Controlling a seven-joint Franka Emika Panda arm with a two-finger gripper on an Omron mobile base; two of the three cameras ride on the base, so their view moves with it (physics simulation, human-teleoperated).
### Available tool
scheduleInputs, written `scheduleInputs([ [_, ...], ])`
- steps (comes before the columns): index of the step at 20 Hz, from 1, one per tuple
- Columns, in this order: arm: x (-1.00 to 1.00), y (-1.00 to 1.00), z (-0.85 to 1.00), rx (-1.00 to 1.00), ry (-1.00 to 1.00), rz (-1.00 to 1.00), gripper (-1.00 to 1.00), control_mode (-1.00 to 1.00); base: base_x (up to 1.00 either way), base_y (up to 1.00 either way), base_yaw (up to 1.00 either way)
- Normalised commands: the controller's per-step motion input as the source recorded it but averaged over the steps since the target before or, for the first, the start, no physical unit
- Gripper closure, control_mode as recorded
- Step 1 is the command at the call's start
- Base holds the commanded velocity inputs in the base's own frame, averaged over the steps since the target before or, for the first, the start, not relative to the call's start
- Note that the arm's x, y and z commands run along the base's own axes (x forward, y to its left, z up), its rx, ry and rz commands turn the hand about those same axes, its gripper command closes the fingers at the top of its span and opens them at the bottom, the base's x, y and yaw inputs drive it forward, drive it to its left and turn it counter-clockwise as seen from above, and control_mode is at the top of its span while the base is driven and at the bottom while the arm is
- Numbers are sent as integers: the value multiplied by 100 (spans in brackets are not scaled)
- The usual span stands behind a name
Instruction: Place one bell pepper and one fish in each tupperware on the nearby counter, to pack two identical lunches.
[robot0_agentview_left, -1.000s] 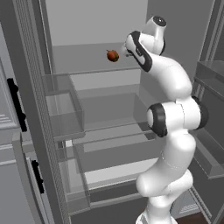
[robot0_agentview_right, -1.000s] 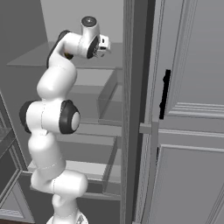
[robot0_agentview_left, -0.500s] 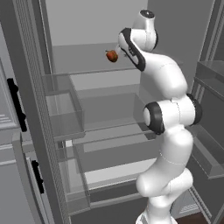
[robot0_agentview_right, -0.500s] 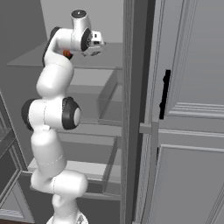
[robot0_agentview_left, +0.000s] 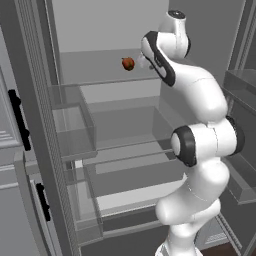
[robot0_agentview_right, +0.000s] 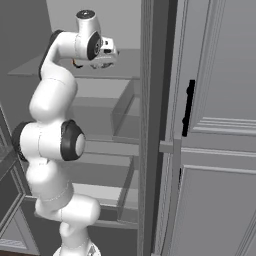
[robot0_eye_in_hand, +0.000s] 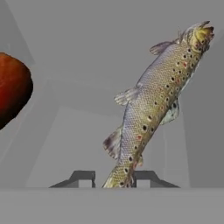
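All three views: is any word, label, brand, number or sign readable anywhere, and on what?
None. The fridge shelf, cabinet door, arm, bell pepper and spotted fish clamped in the tool carry no text; the fish bears only dots.

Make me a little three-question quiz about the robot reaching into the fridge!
1. True or false: the end effector has its fingertips closed on the tail end of a spotted fish.
2. Multiple choice: in the left base view, the red bell pepper sits on
A. the top fridge shelf
B. the floor
C. a drawer
3. Fill in: in the hand view, the pepper is to the ____ of the fish.

Key: 1 true; 2 A; 3 left.
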Motion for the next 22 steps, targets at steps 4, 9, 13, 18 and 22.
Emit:
scheduleInputs([
  [4, -100, 8, -60, -5, -9, 0, 100, -100, 0, 0, 0],
  [9, -100, 3, -12, 0, -6, 0, 100, -100, 0, 0, 0],
  [13, -100, 0, 1, 0, 0, 0, 100, -100, 0, 0, 0],
  [18, -100, 0, 1, 0, 0, 0, 100, -100, 0, 0, 0],
  [22, -100, 7, -11, -3, -11, 2, 100, -100, 0, 0, 0],
])
